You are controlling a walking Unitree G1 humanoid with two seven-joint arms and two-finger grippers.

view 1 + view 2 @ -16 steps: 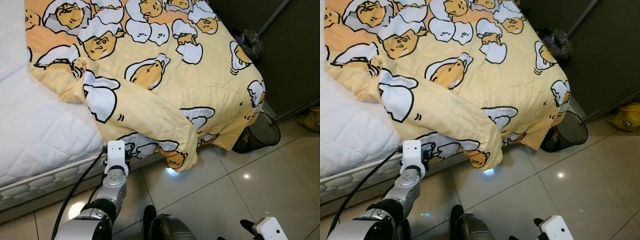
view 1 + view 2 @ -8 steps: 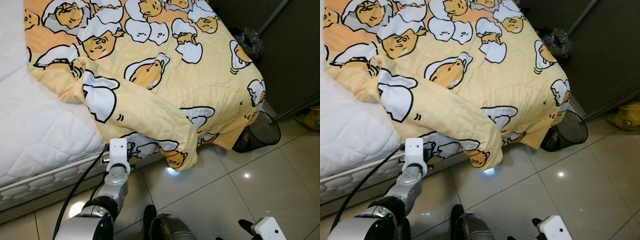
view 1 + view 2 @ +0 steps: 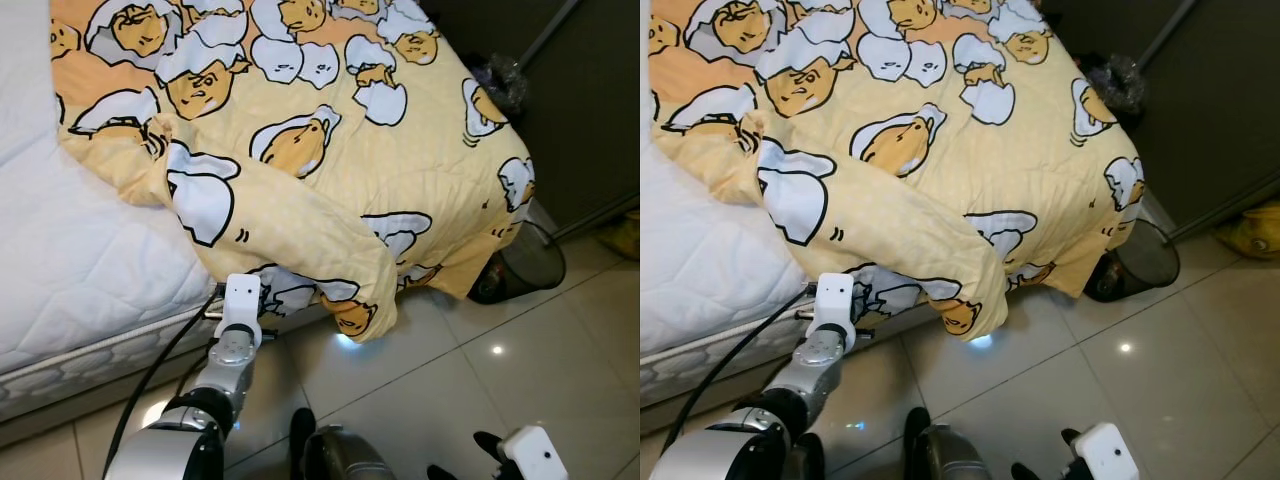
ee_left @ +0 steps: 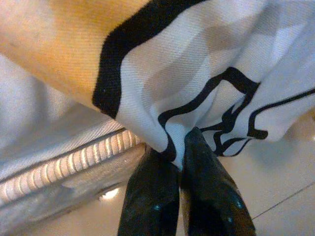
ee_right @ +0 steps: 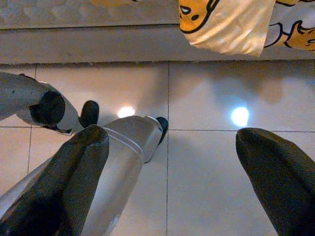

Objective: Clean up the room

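Blanket (image 3: 330,150), yellow with egg cartoons, lay rumpled across the bed (image 3: 70,250), its lower edge drooping over the mattress side toward the tiled floor (image 3: 1120,380). The left claw (image 4: 183,147) had its two fingers pressed together on a white, black-outlined fold of that hanging edge, right at the mattress rim. The right claw (image 5: 170,162) hung low and well off to the side, fingers spread wide apart over bare tile, holding nothing. Judging by this, the step in hand was tidying the bedding (the grip looked made). The next move likely called for lifting the pinched edge up and back onto the mattress without letting it slip.
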